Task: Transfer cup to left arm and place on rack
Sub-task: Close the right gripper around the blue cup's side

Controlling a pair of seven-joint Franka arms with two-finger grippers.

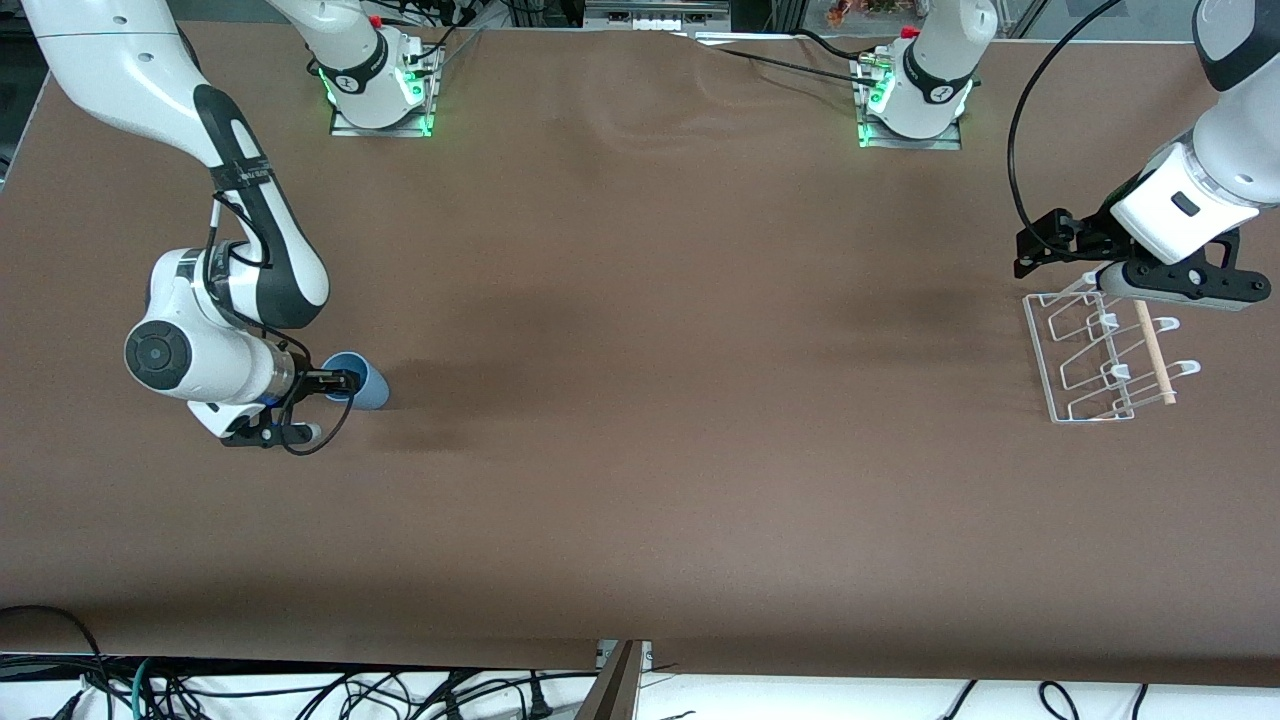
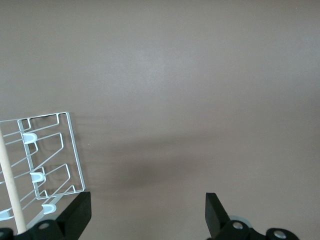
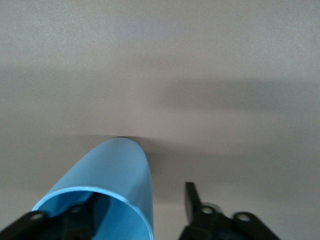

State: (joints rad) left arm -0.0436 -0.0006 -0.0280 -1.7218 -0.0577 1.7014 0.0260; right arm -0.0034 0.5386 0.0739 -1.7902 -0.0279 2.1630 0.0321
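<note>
Brown matting covers the table (image 1: 640,480) where two white arms work at its two ends. At the right arm's end, the right gripper (image 1: 335,384) is low at the mat with the cup (image 1: 368,383), a light-blue tumbler standing upright, mouth toward the wrist. The right wrist view shows one finger (image 3: 82,220) inside the cup's (image 3: 112,185) mouth and the other outside its wall with a gap between, so the fingers straddle the rim, parted rather than clamped. At the left arm's end, the left gripper (image 1: 1085,262) hangs over the edge of the rack (image 1: 1100,355) that lies farther from the front camera. Its fingers (image 2: 75,215) are spread wide and hold nothing. The rack (image 2: 45,160), white wire with looped prongs and a pale wooden rod, sits on the mat well apart from the cup.
</note>
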